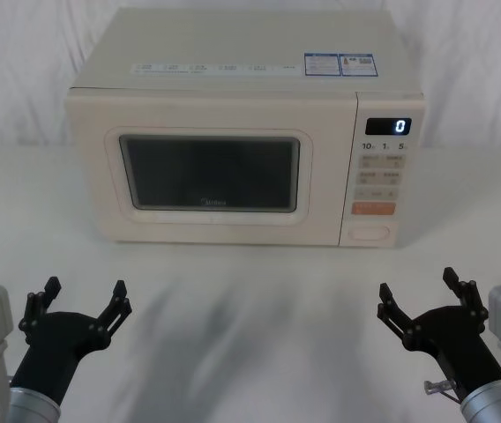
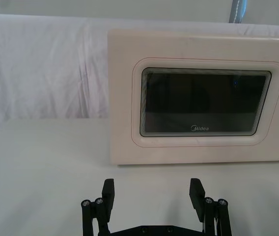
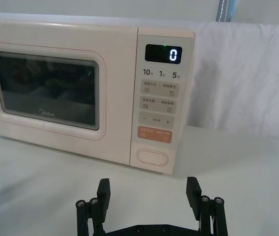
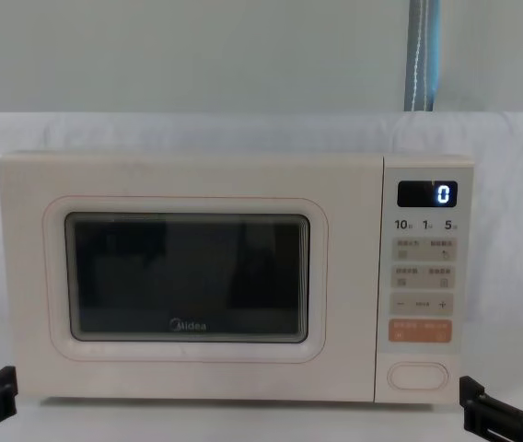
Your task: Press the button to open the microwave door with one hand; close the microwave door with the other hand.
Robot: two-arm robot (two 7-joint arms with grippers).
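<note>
The cream microwave [image 1: 242, 97] stands at the back of the white table, its display reading 0. Its door [image 1: 211, 172] with the dark window is shut flush with the front. The wide cream button [image 1: 369, 233] sits at the bottom of the key panel, under the orange key. My left gripper [image 1: 85, 300] hovers open near the table's front left, well short of the door. At the front right my right gripper [image 1: 418, 289] is open too, in front of and below the key panel. In the right wrist view the button [image 3: 152, 157] lies ahead of the open fingers [image 3: 103, 191].
White cloth covers the table [image 1: 250, 291] and the wall behind. A stretch of bare table lies between the grippers and the microwave's front. Labels are stuck on the microwave's top [image 1: 250, 66].
</note>
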